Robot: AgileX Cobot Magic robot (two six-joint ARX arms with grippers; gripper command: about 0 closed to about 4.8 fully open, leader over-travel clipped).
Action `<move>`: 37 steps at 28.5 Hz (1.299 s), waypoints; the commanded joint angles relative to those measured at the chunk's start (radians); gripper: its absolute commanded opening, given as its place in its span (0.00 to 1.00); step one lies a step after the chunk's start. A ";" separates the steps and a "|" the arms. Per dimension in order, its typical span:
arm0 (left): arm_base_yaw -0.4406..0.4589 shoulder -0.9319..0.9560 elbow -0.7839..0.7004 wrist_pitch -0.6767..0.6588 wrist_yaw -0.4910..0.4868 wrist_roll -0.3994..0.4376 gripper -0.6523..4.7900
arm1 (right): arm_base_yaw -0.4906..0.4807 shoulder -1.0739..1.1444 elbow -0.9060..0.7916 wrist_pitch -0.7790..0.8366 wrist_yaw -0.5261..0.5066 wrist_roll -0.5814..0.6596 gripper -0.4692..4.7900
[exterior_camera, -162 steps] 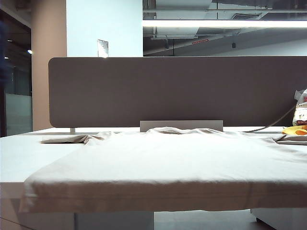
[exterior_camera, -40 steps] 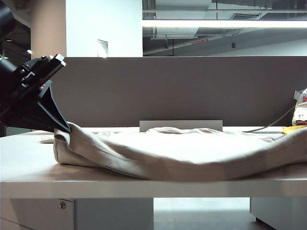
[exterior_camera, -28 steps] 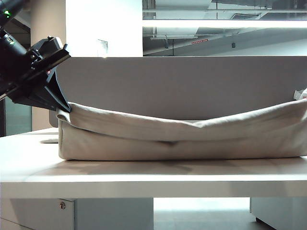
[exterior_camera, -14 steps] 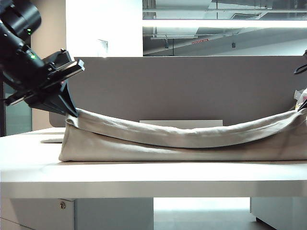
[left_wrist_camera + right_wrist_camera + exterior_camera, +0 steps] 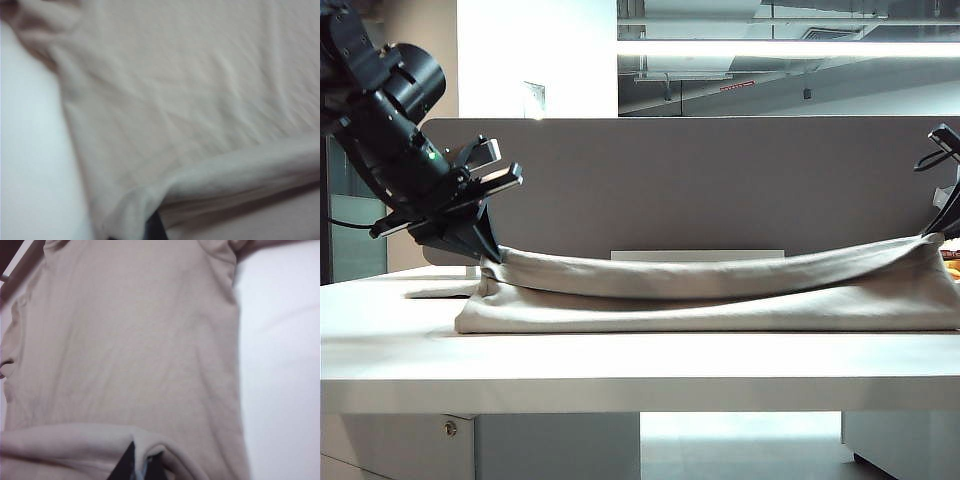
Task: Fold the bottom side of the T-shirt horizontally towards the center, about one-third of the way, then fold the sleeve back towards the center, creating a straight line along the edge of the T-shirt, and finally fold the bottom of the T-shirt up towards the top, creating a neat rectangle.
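Observation:
The beige T-shirt [image 5: 720, 305] lies doubled over across the white table [image 5: 620, 370]. The bottom of the T-shirt [image 5: 720, 272] is held up as a sagging edge strung between both grippers. My left gripper [image 5: 492, 258] is shut on its left corner, just above the cloth. At the far right, my right gripper [image 5: 934, 234] is shut on the other corner. In the left wrist view, which is blurred, hem cloth wraps the left gripper [image 5: 150, 230]. The right wrist view shows the right gripper [image 5: 145, 467] with cloth pinched between its dark fingertips [image 5: 131, 462]. A sleeve [image 5: 428, 293] lies flat at the left.
A grey partition [image 5: 720, 180] runs along the back of the table. Bare white tabletop [image 5: 30, 150] shows beside the shirt's side edge in the left wrist view, and more bare tabletop [image 5: 280, 365] beside the shirt in the right wrist view. The table's front edge lies close to the camera.
Both grippers have carried the hem away from the camera and lower. The left gripper has shifted right and down. The raised edge has sunk closer to the shirt's body.

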 commanded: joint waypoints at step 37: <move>0.046 0.110 0.159 -0.309 0.101 0.055 0.86 | 0.055 0.138 0.136 -0.295 0.219 -0.296 0.69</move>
